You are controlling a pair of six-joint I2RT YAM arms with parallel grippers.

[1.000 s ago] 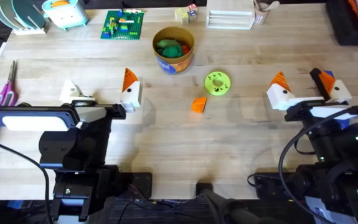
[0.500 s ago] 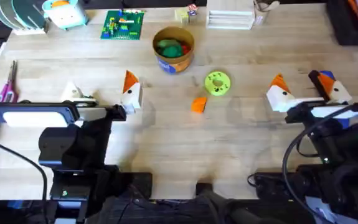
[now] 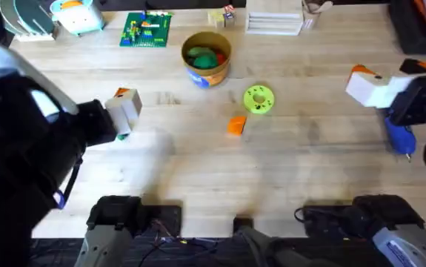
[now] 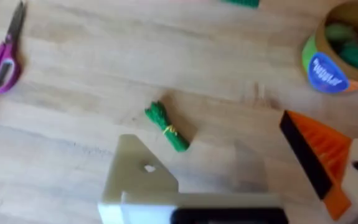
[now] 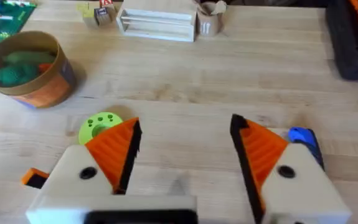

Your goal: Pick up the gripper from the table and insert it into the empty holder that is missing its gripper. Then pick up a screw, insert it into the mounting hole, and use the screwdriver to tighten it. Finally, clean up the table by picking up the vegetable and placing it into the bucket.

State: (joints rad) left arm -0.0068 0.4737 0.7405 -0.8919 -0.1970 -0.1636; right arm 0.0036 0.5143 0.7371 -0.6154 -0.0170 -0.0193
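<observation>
Two arms rise over the table [image 3: 198, 170]: at the left, the left gripper [image 4: 241, 168] stands wide open and empty, its plain white holder [image 4: 138, 177] just beside a green vegetable [image 4: 166, 127] lying on the wood, apart from the pads. Near the centre lies the orange block [image 3: 235, 125], between the green disc [image 3: 258, 99] and the near edge, with the bucket [image 3: 206, 58] beyond. At the right, the right gripper [image 5: 185, 155] gapes empty, the blue screwdriver [image 5: 306, 143] just beside its outer finger.

Robot lab: cluttered wooden table [image 3: 198, 163]
</observation>
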